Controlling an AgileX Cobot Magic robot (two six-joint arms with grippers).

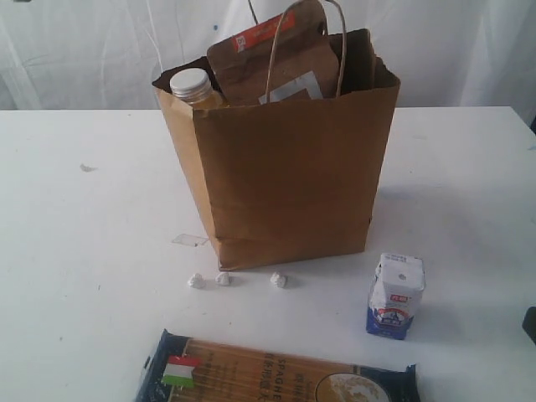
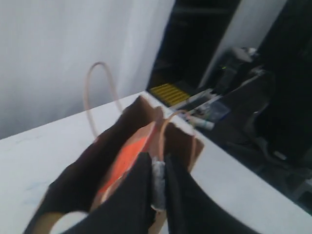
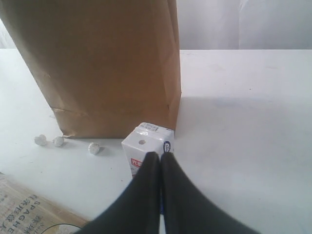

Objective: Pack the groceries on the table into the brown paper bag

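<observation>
White-blue carton [image 3: 147,148] just beyond closed right claw [image 3: 160,157], beside brown paper bag [image 3: 107,68]

My black fingers [image 3: 146,195] frame a white-blue carton [image 1: 395,296] with a red label. The paper bag [image 1: 285,167] is plain kraft brown; its pouch [image 1: 272,54] carries an orange strip. The spaghetti pack [image 1: 276,373] is dark blue with a green-white-red flag.

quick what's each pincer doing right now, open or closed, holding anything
Left pincer: above the brown paper bag, nearly closed, something pale and blurred between its fingers; what cannot be told.
Right pincer: shut, empty, near the white-blue carton.
</observation>
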